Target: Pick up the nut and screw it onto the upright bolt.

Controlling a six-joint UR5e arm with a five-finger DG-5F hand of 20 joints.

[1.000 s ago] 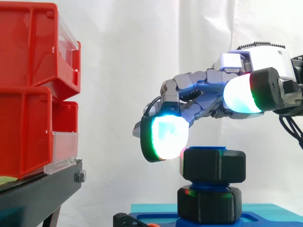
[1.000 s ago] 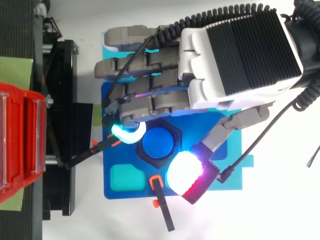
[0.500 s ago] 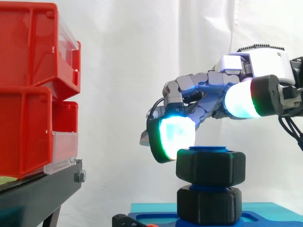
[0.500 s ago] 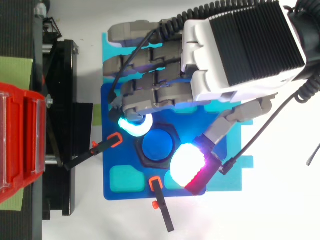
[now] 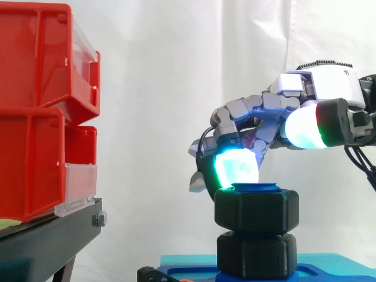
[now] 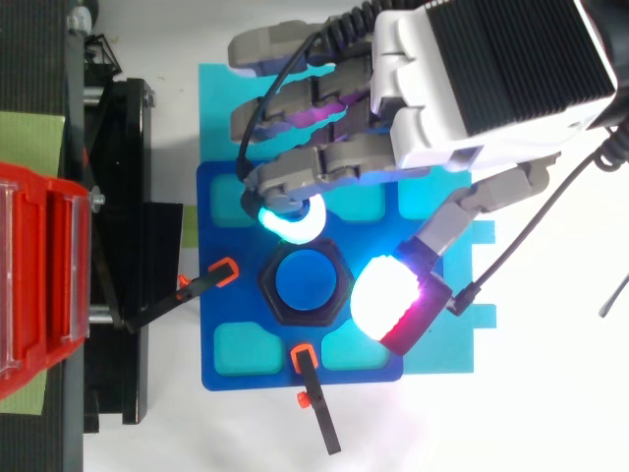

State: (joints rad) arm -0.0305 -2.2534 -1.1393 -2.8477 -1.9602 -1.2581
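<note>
You have the nut sitting at the top of the upright blue bolt, above a second black hex piece, on a blue plate over a teal base on the white tabletop. Your hand hangs over it, loosely spread and holding nothing, with one glowing fingertip just beside the nut's rim and the thumb pad apart from it and higher. Red bins on a black stand sit off to the side before the white curtain.

Nut hides most of the bolt (bins cropped).
</note>
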